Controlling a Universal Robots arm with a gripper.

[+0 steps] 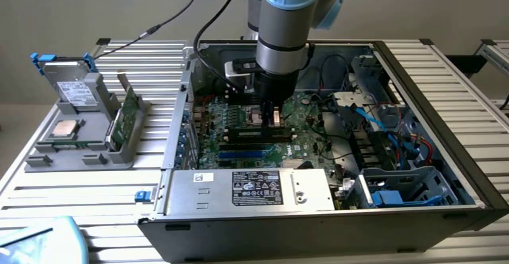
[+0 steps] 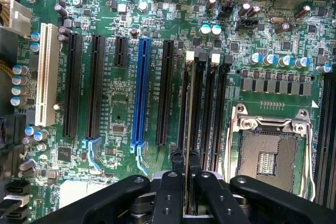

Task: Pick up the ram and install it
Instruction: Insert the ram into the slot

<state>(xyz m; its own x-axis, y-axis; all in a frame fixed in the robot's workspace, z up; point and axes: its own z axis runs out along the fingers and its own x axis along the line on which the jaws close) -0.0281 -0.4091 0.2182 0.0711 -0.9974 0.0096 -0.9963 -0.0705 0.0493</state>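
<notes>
The ram (image 2: pixel 187 103) is a thin green stick seen edge-on, running along the black memory slots (image 2: pixel 210 108) beside the open processor socket (image 2: pixel 268 150). My gripper (image 2: pixel 187 163) is shut on it, one black finger on each side of its near end. In the exterior view the gripper (image 1: pixel 268 114) reaches straight down into the open computer case (image 1: pixel 445 97), low over the green motherboard (image 1: pixel 230 124). Whether the ram is seated in a slot or held just above it cannot be told.
Inside the case are a silver power supply (image 1: pixel 254 189) in front and blue and red cables (image 1: pixel 390 133) on the exterior view's right. Outside, on the left, a grey holder (image 1: pixel 80 151) carries a green board (image 1: pixel 123 118), a silver processor (image 1: pixel 64 129) and a drive (image 1: pixel 75 88).
</notes>
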